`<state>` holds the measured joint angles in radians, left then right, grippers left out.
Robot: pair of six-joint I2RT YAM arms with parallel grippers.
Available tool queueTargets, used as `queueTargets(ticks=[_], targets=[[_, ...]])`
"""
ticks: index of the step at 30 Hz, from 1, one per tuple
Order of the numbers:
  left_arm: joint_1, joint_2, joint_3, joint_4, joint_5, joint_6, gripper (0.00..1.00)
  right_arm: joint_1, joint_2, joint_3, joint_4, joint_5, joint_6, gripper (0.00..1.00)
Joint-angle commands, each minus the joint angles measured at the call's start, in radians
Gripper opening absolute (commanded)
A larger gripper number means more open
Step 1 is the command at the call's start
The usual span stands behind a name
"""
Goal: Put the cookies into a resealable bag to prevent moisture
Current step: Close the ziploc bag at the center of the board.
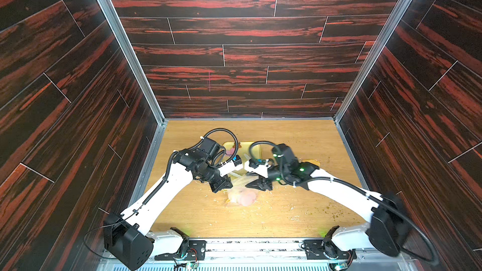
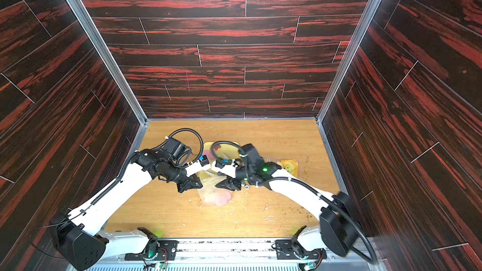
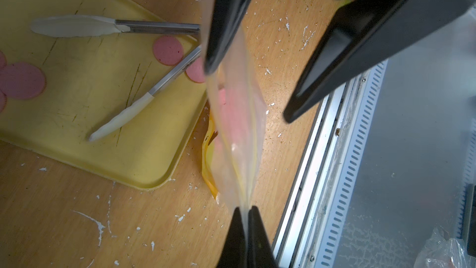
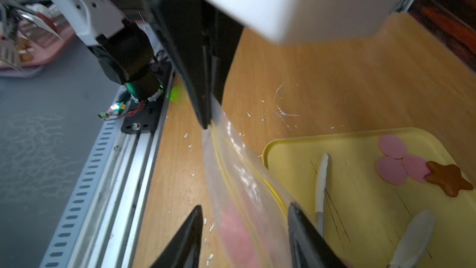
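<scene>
Cookies (image 4: pixel 391 170) split between bag (image 4: pixel 239 166) and tray (image 4: pixel 296 166)

Your left gripper (image 3: pixel 246 208) was clamped tight on one edge of the clear resealable bag and held that edge up off the worktop (image 1: pixel 198 217). Your right gripper (image 4: pixel 244 204) had its jaws parted, one finger on each side of the bag, with nothing clamped. Whether a finger brushed the plastic, you could not tell.

Several pink cookies showed through the bag's lower part. That part lay near the middle of the worktop, towards the edge where your arms are mounted. The yellow tray lay just beyond the bag, towards the far edge.

On the tray, three pink discs touched one another near one corner, with the brown star (image 4: pixel 448 179) against them. Two more pink discs (image 3: pixel 168 50) sat close to the rim nearest the bag. White-tipped tongs (image 3: pixel 154 28) lay on the tray too.

White flecks (image 3: pixel 306 37) dotted the worktop around the bag. A second yellow-printed bag (image 2: pixel 288 165) lay towards the right edge.
</scene>
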<state>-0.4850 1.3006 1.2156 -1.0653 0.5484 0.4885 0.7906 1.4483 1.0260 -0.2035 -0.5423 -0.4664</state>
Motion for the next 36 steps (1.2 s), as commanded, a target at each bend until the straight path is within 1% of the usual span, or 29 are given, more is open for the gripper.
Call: queueTargets(ticks=[1, 5, 7, 12, 16, 19, 21, 24, 27, 30, 33, 35, 36], targets=[[0.004, -0.030, 0.014, -0.026, 0.010, 0.033, 0.00, 0.025, 0.035, 0.035, -0.044, 0.048, -0.067, 0.51], [0.004, -0.035, 0.006, -0.017, 0.003, 0.033, 0.00, 0.038, 0.049, 0.050, -0.056, 0.047, -0.073, 0.40], [0.003, -0.040, 0.004, -0.010, -0.001, 0.032, 0.00, 0.040, 0.050, 0.052, -0.058, 0.046, -0.074, 0.31], [0.004, -0.055, -0.007, 0.004, -0.048, 0.019, 0.00, 0.041, 0.051, 0.057, -0.071, 0.054, -0.063, 0.14], [0.005, -0.091, -0.049, 0.054, -0.093, -0.017, 0.07, 0.040, 0.018, 0.026, -0.051, 0.068, -0.034, 0.04], [0.011, -0.112, -0.088, 0.091, -0.093, -0.042, 0.22, 0.035, -0.011, -0.009, -0.023, 0.073, 0.002, 0.00], [0.026, -0.127, -0.107, 0.104, -0.041, -0.047, 0.25, 0.033, -0.023, -0.030, -0.010, 0.069, 0.027, 0.00], [0.064, -0.161, -0.169, 0.216, 0.074, -0.106, 0.31, 0.022, -0.045, -0.071, 0.027, 0.050, 0.068, 0.00], [0.090, -0.187, -0.241, 0.346, 0.173, -0.188, 0.32, 0.006, -0.076, -0.112, 0.071, 0.044, 0.113, 0.00], [0.092, -0.178, -0.273, 0.409, 0.185, -0.232, 0.32, -0.003, -0.104, -0.143, 0.105, 0.028, 0.140, 0.00], [0.092, -0.172, -0.291, 0.501, 0.228, -0.275, 0.31, -0.002, -0.112, -0.161, 0.124, 0.011, 0.156, 0.00], [0.092, -0.172, -0.318, 0.591, 0.261, -0.327, 0.31, -0.007, -0.111, -0.171, 0.136, 0.011, 0.167, 0.00], [0.093, -0.169, -0.327, 0.610, 0.283, -0.331, 0.31, -0.010, -0.113, -0.177, 0.138, 0.010, 0.174, 0.00]])
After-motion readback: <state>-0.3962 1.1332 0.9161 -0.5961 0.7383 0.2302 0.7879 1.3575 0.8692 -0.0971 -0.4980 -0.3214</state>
